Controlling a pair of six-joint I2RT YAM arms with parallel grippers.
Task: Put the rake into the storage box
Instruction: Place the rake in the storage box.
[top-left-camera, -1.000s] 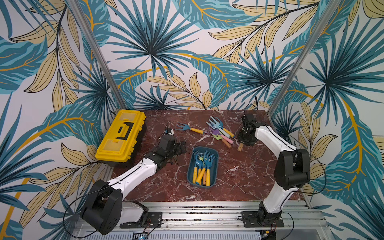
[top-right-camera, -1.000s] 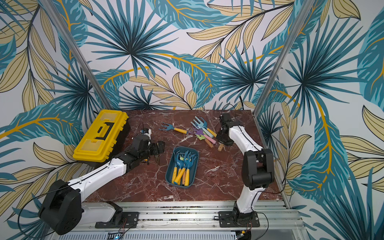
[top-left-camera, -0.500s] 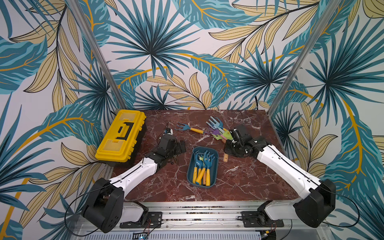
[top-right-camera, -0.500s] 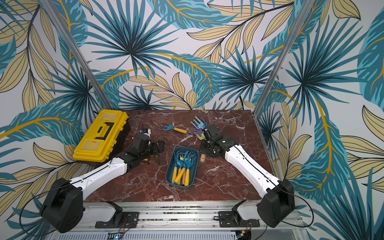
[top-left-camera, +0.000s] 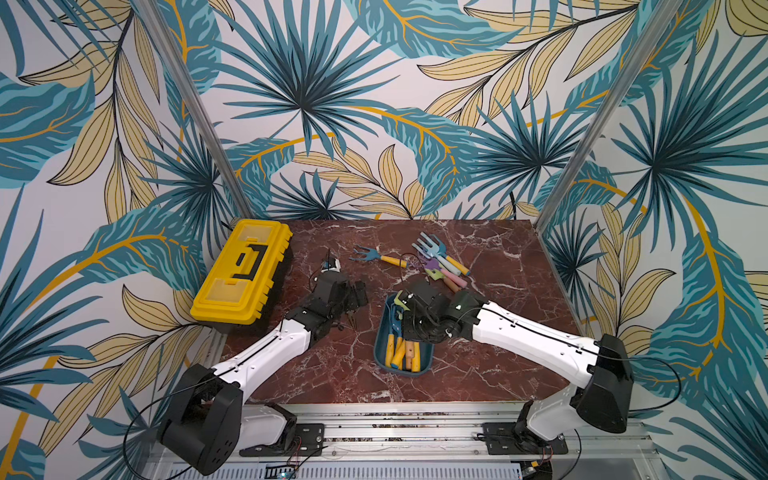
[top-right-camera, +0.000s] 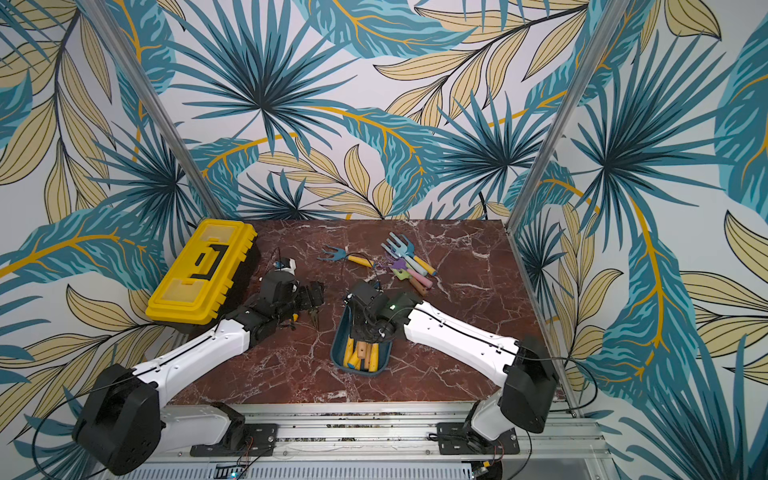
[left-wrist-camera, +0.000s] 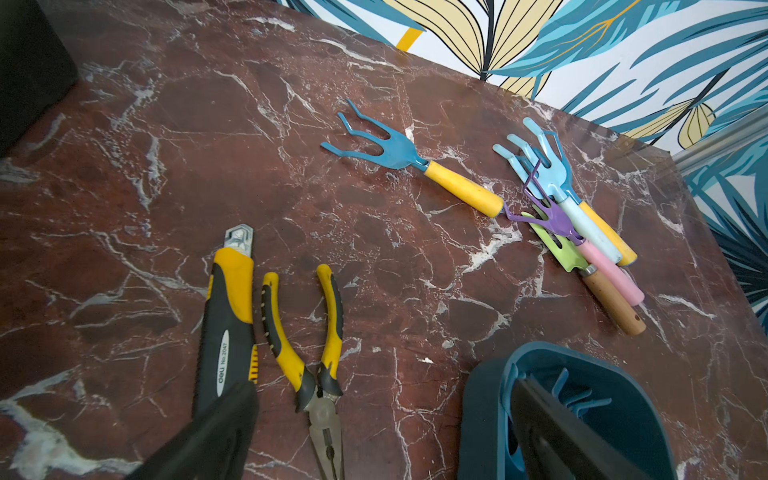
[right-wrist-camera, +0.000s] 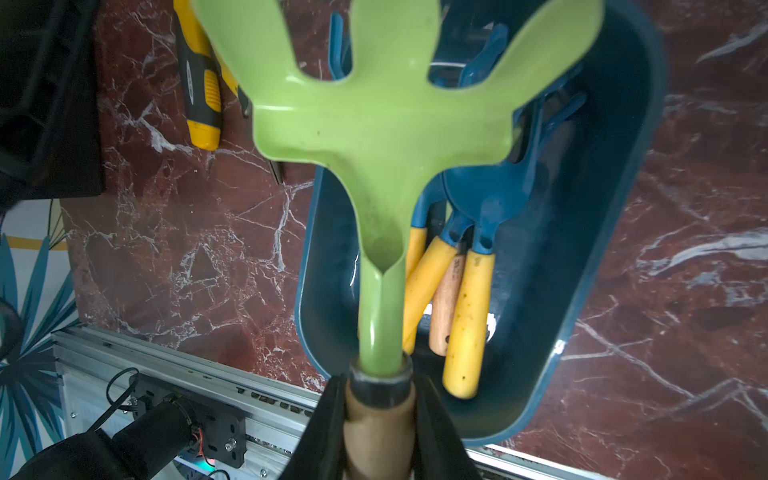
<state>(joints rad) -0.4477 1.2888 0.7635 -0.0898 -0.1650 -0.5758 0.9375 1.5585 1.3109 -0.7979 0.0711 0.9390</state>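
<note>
The right gripper (right-wrist-camera: 380, 399) is shut tight on the wooden handle of the light green metal rake (right-wrist-camera: 382, 124). The rake hangs over the small dark blue plastic storage box (right-wrist-camera: 582, 257), which sits nearer the front edge of the dark red marble table (top-left-camera: 478, 365). Blue rakes with yellow handles (right-wrist-camera: 469, 324) lie inside the box. The left gripper (left-wrist-camera: 382, 390) is wide open and holds nothing.

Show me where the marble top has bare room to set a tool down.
Bare marble lies between the storage box and the front rail, and along the right edge past the loose rakes. Crowded: the rake pile, and between yellow toolbox and box, where pliers and knife lie.
</note>
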